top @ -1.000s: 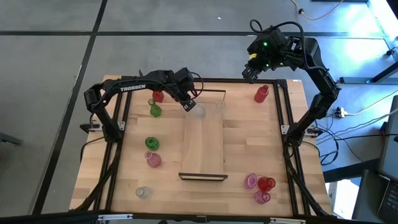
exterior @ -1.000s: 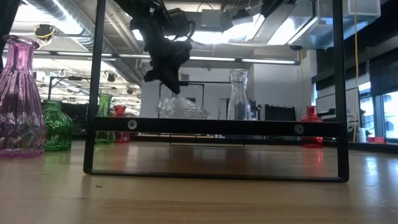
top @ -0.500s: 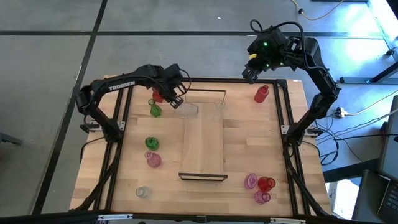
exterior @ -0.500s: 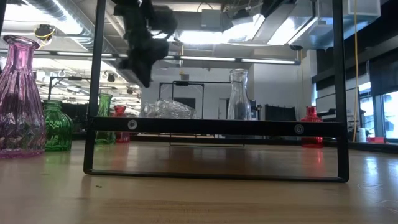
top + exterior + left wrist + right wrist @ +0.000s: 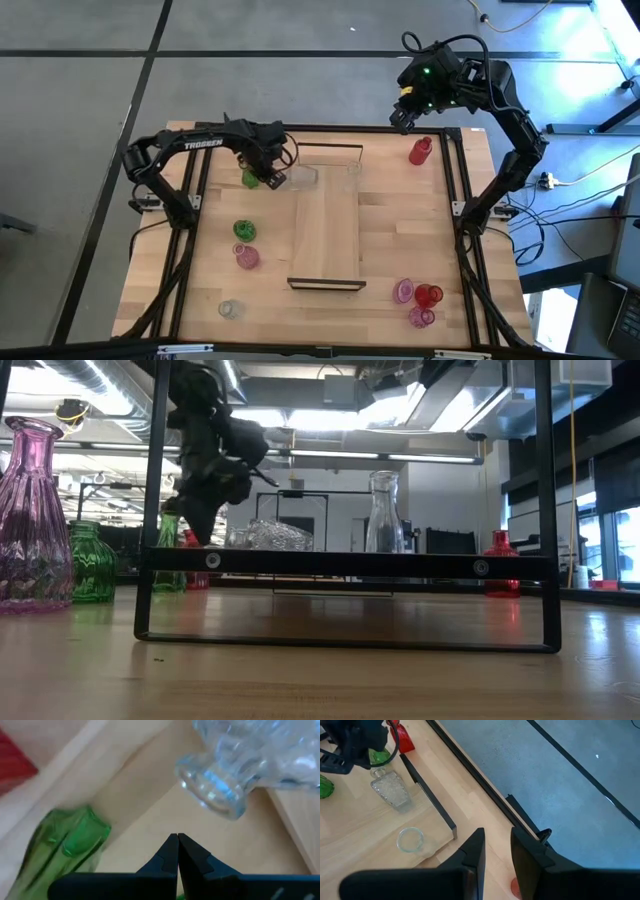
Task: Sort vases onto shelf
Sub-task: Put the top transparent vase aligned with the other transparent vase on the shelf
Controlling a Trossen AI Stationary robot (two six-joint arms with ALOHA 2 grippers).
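Left gripper [image 5: 270, 180], clenched and empty, has withdrawn from the toppled clear vase [image 5: 301, 176] on the shelf [image 5: 326, 235].

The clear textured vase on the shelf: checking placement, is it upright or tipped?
Tipped: the clear textured vase lies on its side, mouth sideways.

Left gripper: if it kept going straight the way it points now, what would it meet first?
Probably the bare table top beside the shelf; the mouth of the clear vase lying on its side is off the shut left gripper's line. The green vase sits off to one side. Depth is unclear.
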